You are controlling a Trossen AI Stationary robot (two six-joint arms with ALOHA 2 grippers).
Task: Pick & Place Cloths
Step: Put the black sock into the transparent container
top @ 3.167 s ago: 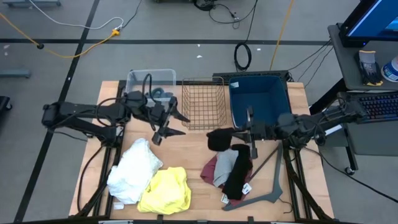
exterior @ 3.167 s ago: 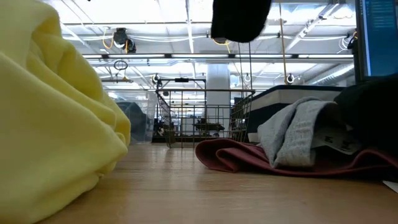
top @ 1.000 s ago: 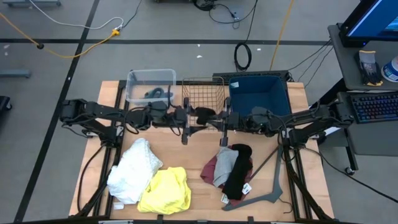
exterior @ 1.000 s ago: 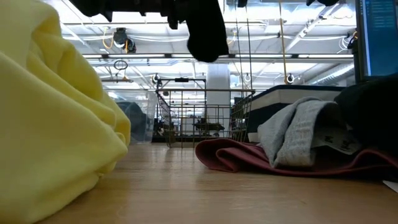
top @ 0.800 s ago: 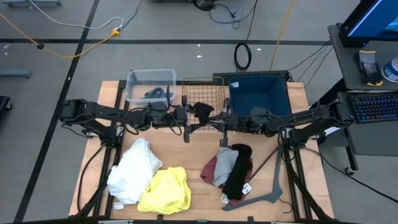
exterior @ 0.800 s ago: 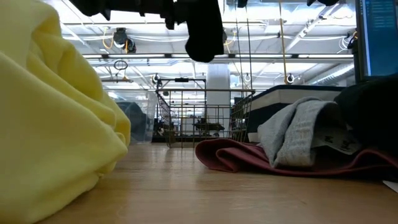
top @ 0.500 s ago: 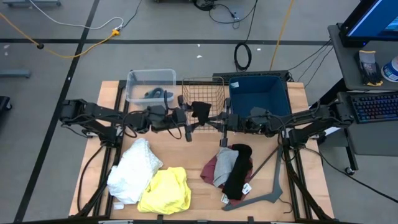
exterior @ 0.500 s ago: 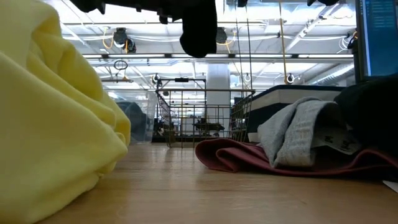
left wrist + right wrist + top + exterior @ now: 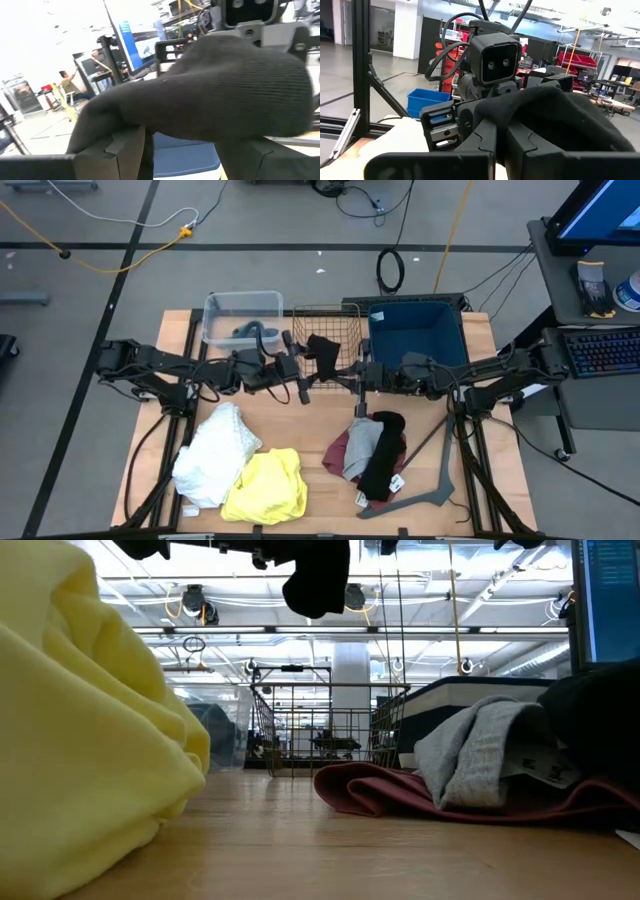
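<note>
High view, left pincer (image 9: 300, 367) closing on black cloth (image 9: 322, 350), right pincer (image 9: 352, 377) gripping it.

Matt ribbed knit on black cloth (image 9: 220, 95); soft fleecy yellow cloth (image 9: 80, 740); grey knit cloth (image 9: 475, 765) over smooth maroon cloth (image 9: 400, 795); thin metal wire basket (image 9: 325, 330); pale smooth wood table (image 9: 350, 850); clear glossy plastic bin (image 9: 240, 310).

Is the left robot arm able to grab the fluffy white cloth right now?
Probably not yet. The left gripper is high over the wire basket, just closing on a black cloth. The white cloth lies uncovered on the table.
</note>
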